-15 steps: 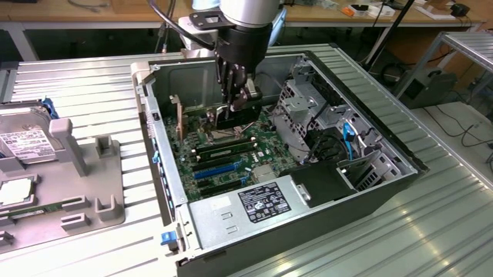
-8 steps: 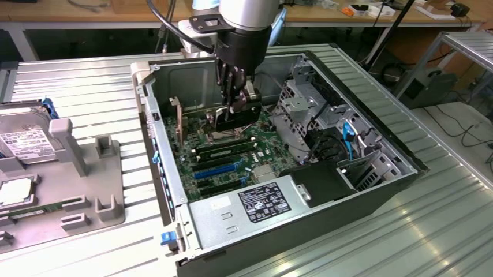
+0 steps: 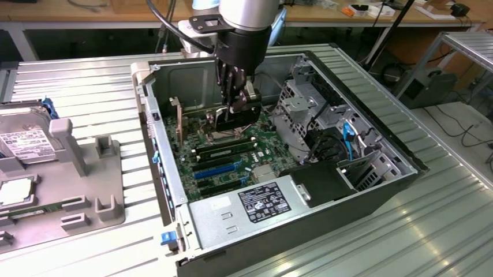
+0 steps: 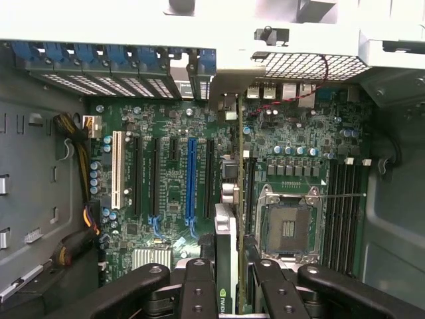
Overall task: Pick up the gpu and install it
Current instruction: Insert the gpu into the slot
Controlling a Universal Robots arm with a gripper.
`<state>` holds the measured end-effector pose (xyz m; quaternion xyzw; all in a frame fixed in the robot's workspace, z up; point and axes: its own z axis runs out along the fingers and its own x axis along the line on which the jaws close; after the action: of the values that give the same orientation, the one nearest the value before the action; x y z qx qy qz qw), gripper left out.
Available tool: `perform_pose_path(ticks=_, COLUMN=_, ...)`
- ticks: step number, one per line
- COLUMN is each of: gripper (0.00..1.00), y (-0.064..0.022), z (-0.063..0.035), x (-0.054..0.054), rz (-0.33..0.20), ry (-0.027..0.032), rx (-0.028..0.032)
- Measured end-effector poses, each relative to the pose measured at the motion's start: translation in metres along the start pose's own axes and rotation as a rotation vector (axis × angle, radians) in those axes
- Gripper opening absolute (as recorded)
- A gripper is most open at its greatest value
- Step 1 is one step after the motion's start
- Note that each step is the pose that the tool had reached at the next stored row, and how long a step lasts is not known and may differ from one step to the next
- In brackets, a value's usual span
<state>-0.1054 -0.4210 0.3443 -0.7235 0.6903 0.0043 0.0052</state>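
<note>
The thin flat black-faced gpu (image 3: pixel 235 118) on its green board hangs edge-down inside the open black computer case (image 3: pixel 370 190), clamped between the black gripper (image 3: pixel 240 104) fingers, just above the green motherboard (image 4: pixel 166 173). If its edge misses a slot it could jam or scrape nearby parts. The wrist view shows the long blue slot (image 4: pixel 191 179) and empty silver processor socket (image 4: pixel 289 226); the exterior view shows the grey parts tray (image 3: pixel 77 184) outside

You have an open computer case (image 3: pixel 370 190) mid-worktop (image 3: pixel 454 231), its motherboard (image 4: pixel 172 166) exposed, and a grey tray (image 3: pixel 85 196) bearing a hard drive (image 3: pixel 23 141) at the worktop's exterior-view left edge.
</note>
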Motion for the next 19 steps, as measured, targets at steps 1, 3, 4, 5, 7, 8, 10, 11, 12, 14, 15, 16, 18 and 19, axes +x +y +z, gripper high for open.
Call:
perform_pose_path(ticks=1, gripper=0.27, y=0.0000, z=-0.0002, x=0.0001, rz=0.000, ry=-0.0005, rx=-0.0001)
perform_pose_path(ticks=3, gripper=0.27, y=0.0000, z=-0.0001, x=0.0000, rz=0.000, ry=-0.0016, rx=-0.0001)
perform_pose_path(ticks=4, gripper=0.27, y=0.0000, z=-0.0001, x=0.0000, rz=0.000, ry=-0.0017, rx=0.0000)
perform_pose_path(ticks=5, gripper=0.27, y=0.0000, z=-0.0001, x=0.0000, rz=0.000, ry=-0.0017, rx=0.0000)
perform_pose_path(ticks=7, gripper=0.27, y=0.0001, z=0.0000, x=0.0002, rz=0.000, ry=-0.0020, rx=0.0001)
perform_pose_path(ticks=8, gripper=0.27, y=0.0001, z=0.0000, x=0.0002, rz=0.000, ry=-0.0019, rx=0.0001)
perform_pose_path(ticks=10, gripper=0.27, y=0.0001, z=0.0002, x=0.0007, rz=0.001, ry=-0.0019, rx=0.0001)
perform_pose_path(ticks=11, gripper=0.27, y=0.0001, z=0.0002, x=0.0015, rz=0.001, ry=-0.0018, rx=0.0000)
perform_pose_path(ticks=12, gripper=0.27, y=0.0001, z=0.0001, x=0.0023, rz=0.004, ry=-0.0017, rx=0.0000)
perform_pose_path(ticks=14, gripper=0.27, y=0.0001, z=0.0004, x=0.0032, rz=0.010, ry=-0.0018, rx=0.0002)
perform_pose_path(ticks=15, gripper=0.27, y=0.0001, z=0.0004, x=0.0038, rz=0.013, ry=-0.0018, rx=0.0002)
perform_pose_path(ticks=16, gripper=0.27, y=0.0001, z=0.0004, x=0.0044, rz=0.016, ry=-0.0018, rx=0.0002)
perform_pose_path(ticks=18, gripper=0.27, y=0.0002, z=0.0007, x=0.0064, rz=0.032, ry=-0.0017, rx=0.0004)
perform_pose_path(ticks=19, gripper=0.27, y=0.0002, z=0.0008, x=0.0070, rz=0.036, ry=-0.0017, rx=0.0005)
